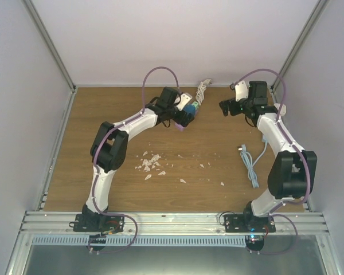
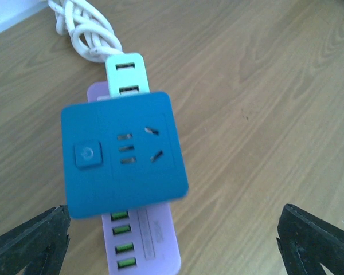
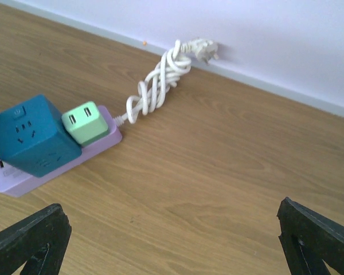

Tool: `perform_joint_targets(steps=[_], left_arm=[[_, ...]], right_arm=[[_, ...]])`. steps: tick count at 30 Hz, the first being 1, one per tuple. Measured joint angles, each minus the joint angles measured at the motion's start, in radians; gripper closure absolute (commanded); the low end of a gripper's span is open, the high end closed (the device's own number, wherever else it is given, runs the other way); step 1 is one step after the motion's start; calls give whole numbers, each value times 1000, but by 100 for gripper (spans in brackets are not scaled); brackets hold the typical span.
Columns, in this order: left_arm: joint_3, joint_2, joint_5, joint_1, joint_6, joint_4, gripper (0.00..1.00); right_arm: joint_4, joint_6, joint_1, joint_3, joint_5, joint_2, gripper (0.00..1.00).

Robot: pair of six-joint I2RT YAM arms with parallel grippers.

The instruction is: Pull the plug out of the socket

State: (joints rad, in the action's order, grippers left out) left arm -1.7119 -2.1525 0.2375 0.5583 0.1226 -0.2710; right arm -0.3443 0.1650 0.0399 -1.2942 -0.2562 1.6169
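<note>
Left end effector [image 2: 172, 243] wide apart over the blue plug [image 2: 123, 152], poised to clamp; right end effector [image 1: 226, 107], three o'clock, also apart.

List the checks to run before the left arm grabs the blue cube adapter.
1. Left gripper open: ok.
2. Blue cube adapter centred under that gripper: not ok, it sits off to one side.
3. Cube seated in purple power strip: ok.
4. Right gripper bracing the strip: not ok, open and apart from it.
5. White cord clear of both grippers: ok, bundled beyond the strip.
6. Green USB adapter touching the cube: ok.
</note>
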Motion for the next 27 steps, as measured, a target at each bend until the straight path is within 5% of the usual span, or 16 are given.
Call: perform_joint_targets(steps=[5,19,27], left_arm=[[-96,-77,-23,0,2,-2,7],[-154,-137,-66,3,26,-5,41],[-127,-124,-73,3,31,10,47]], right_arm=[[1,-1,0,-32,1,-27,0],[0,10,0,-36,-33,-85,0],[-3,27,0,-35,-60,-91,0]])
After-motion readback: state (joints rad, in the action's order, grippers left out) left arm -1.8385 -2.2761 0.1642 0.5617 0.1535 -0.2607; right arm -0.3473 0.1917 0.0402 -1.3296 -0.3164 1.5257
